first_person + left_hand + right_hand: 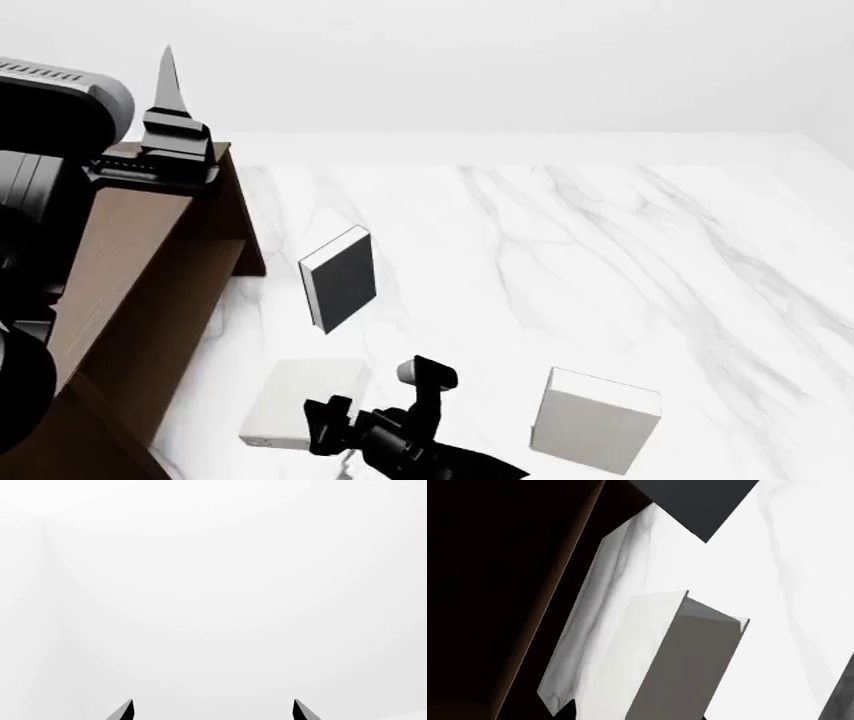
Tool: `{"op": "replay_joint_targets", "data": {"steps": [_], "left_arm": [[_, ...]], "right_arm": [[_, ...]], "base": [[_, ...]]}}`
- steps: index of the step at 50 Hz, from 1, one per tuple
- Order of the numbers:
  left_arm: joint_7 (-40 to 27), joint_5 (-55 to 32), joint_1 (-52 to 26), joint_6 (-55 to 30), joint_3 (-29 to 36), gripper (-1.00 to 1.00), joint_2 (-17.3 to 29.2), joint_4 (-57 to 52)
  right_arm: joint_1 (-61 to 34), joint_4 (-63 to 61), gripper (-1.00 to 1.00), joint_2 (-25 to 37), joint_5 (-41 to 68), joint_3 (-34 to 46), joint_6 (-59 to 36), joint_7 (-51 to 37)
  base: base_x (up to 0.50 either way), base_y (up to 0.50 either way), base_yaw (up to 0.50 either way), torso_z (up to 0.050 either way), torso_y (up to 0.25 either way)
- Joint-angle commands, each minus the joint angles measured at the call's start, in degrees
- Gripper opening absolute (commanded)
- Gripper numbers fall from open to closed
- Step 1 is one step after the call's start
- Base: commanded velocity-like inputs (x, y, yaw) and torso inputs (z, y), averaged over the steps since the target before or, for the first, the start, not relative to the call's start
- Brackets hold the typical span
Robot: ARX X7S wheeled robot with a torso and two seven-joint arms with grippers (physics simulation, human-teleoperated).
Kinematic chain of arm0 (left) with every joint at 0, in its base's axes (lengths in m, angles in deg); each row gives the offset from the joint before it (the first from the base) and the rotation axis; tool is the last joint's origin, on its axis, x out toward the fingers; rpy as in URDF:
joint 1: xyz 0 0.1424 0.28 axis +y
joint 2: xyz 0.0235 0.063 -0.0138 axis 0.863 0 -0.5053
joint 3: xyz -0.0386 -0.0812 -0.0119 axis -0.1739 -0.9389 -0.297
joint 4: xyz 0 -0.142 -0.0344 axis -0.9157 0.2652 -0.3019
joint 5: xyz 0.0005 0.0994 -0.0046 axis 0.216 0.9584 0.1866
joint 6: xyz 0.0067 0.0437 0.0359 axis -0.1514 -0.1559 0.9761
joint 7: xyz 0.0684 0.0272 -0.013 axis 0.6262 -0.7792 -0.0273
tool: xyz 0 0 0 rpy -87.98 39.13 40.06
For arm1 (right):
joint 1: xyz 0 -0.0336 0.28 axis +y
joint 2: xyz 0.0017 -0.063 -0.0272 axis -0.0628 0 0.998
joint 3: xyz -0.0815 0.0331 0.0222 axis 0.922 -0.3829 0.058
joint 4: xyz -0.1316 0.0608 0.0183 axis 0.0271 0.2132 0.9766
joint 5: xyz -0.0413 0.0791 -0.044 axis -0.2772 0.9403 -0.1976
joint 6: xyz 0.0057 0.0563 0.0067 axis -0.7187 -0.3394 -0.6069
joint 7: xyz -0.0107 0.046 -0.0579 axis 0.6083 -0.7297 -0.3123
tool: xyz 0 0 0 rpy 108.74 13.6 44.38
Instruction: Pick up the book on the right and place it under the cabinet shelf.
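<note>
1. Dark brown wood, flat-faced and boxy: the cabinet shelf (134, 260) fills the left edge of the head view, on a glossy white marble table (601, 250) with grey veins.
2. Three books show: a dark book (340, 280) upright at centre, a pale book (300, 400) lying flat at lower left just beside the cabinet, and a white book (594, 420) standing at lower right, furthest right of all.
3. Right gripper (331, 420) sits at the pale book's near edge, well apart from the white book. Its wrist view shows that book's matte cover and grey side at lower middle; whether the fingers are closed on it cannot be told.
4. Left gripper (213, 711) is raised above the cabinet top, fingers apart, holding nothing.
5. Judgement: the step concerns the pale book, either gripping it or setting it down. If gripped, the next move calls for a low, level slide into the cabinet's opening.
</note>
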State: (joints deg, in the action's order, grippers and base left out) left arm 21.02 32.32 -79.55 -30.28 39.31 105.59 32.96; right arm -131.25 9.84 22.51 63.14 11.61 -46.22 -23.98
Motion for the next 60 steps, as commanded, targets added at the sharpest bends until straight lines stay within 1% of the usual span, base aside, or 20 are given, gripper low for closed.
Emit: {"op": "replay_joint_targets", "data": {"steps": [1,11,15,24,29,53,56,60], "left_arm": [[-0.23,-0.61,-0.28,0.07,-0.27,1.00,0.28,-0.03],[-0.44,-1.00,-0.52,0.41,-0.43,1.00,0.42,-0.14],[-0.51,-1.20,-0.37,0.56,-0.63,1.00,0.55,-0.26],[-0.73,-1.37,0.51,1.27,-1.12,1.00,0.75,-0.51],[-1.08,-2.04,0.64,0.98,-1.72,1.00,0.93,-0.90],[-1.58,-2.54,2.05,2.23,-2.12,1.00,1.51,-1.12],[-1.65,-2.71,2.09,2.28,-2.21,1.00,1.59,-1.16],[-1.81,-2.99,2.04,2.24,-2.33,1.00,1.69,-1.22]], "right_arm": [[1.06,3.18,1.00,0.01,-1.08,3.17,-0.58,-5.76],[1.15,2.64,1.00,0.01,-6.58,2.87,0.40,-8.16],[1.02,2.17,1.00,0.01,-11.19,2.79,1.09,-10.57],[1.04,1.01,1.00,0.01,-26.47,2.04,1.77,-18.13],[0.60,0.35,1.00,0.01,-31.31,1.44,1.08,-19.84],[-1.60,-4.42,1.00,0.20,-35.89,1.24,-1.15,-21.80],[-1.90,-6.24,1.00,0.98,-36.30,1.36,-1.17,-22.89],[-2.82,-11.63,1.00,3.30,-36.65,1.44,-1.44,-25.50]], "base": [[0.00,0.00,0.00,0.000,0.000],[0.00,0.00,0.00,0.000,0.000],[0.00,0.00,0.00,0.000,0.000],[0.00,0.00,0.00,0.000,0.000],[0.00,0.00,0.00,0.000,0.000],[0.00,0.00,0.00,0.000,0.000],[0.00,0.00,0.00,0.000,0.000],[0.00,0.00,0.00,0.000,0.000]]}}
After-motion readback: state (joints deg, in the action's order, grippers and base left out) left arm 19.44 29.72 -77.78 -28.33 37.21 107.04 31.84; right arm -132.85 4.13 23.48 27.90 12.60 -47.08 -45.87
